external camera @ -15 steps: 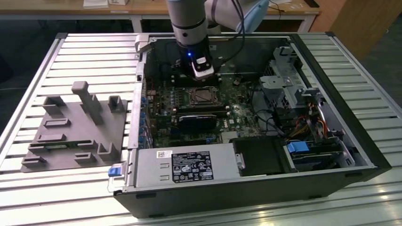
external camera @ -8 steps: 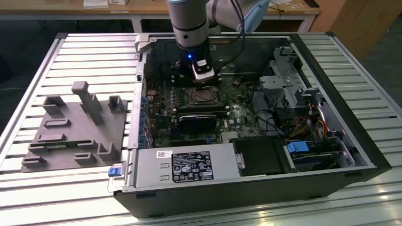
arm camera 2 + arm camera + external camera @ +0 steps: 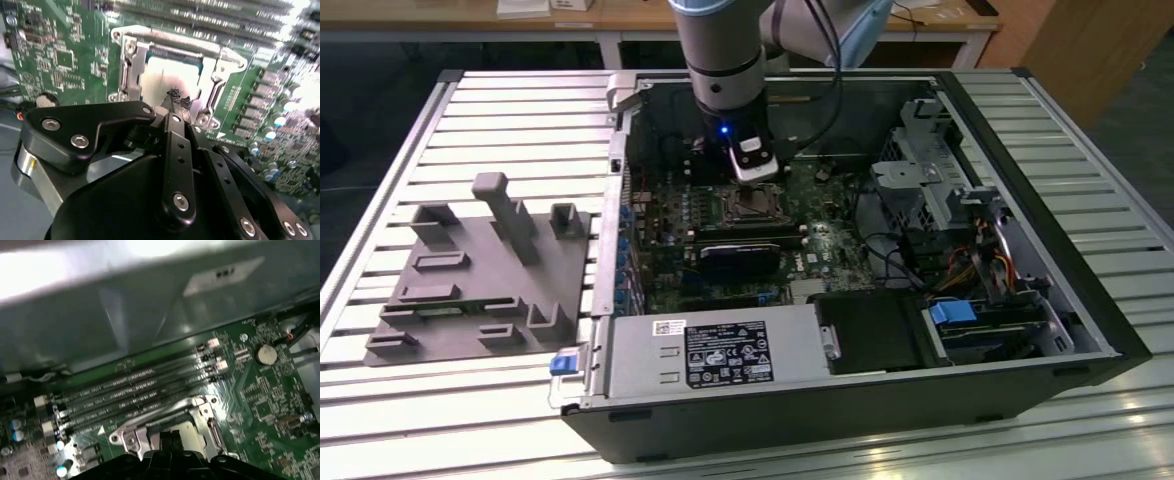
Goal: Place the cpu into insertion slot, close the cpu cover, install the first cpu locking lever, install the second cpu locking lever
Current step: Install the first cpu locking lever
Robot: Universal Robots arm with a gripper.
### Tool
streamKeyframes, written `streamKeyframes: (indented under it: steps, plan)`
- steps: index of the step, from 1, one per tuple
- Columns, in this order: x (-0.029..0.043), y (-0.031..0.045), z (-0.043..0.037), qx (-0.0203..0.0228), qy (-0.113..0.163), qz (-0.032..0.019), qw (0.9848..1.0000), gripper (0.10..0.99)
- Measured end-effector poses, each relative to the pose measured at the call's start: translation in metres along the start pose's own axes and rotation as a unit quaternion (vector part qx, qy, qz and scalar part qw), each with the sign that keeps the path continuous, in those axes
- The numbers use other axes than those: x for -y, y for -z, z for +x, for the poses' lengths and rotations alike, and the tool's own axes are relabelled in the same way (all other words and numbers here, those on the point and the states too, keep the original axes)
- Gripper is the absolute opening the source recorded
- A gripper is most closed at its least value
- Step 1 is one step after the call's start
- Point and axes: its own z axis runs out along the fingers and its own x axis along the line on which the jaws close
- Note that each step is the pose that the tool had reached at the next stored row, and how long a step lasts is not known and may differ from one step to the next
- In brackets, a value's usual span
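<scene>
cpu (image 3: 167, 80): lies flat in the insertion slot (image 3: 750, 206) on the green motherboard (image 3: 60, 55), pale silvery top facing up. In the first wrist view a corner of the chip (image 3: 189, 432) shows just beyond the tool's tips.

cpu cover (image 3: 127, 70): metal frame sits around the chip on all visible sides, chip top showing through its window. It looks down and level (whether the locking levers are latched cannot be told from these views).

Tool (image 3: 179, 100): directly over the slot, tips at the near edge of the chip's top. Fingers (image 3: 165, 438) are pressed together with only a thin line between them, nothing pinched. Actual contact with the chip or the cover cannot be confirmed. In the exterior view the tool (image 3: 754, 172) hangs from the arm, which reaches straight down into the open computer case (image 3: 1067, 290), just above the slot.

Surroundings:
- memory slots (image 3: 130, 390), long and narrow, run alongside the slot on the side nearer the case wall
- coin cell battery (image 3: 265, 354) on the board, well apart from the slot
- black heatsink (image 3: 744, 255) just beside the slot, on the side towards the grey power supply (image 3: 707, 350)
- case lies on its side on a slatted metal worktop (image 3: 494, 120)
- grey moulded fixture (image 3: 480, 270) on the worktop to the exterior view's left of the case
</scene>
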Motion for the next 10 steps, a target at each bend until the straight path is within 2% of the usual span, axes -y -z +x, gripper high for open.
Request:
streamKeyframes:
  steps: [2,3,8,10]
  plan:
    - [0.0027,0.0002,-0.0011,0.0009,0.000,0.0024,1.0000,0.102]
    - [0.0035,0.0002,-0.0015,0.0018,0.001,0.0052,1.0000,0.102]
    - [0.0043,0.0001,-0.0040,0.0070,0.004,0.0239,0.9997,0.102]
    - [0.0041,-0.0001,-0.0049,0.0071,0.005,0.0255,0.9996,0.102]
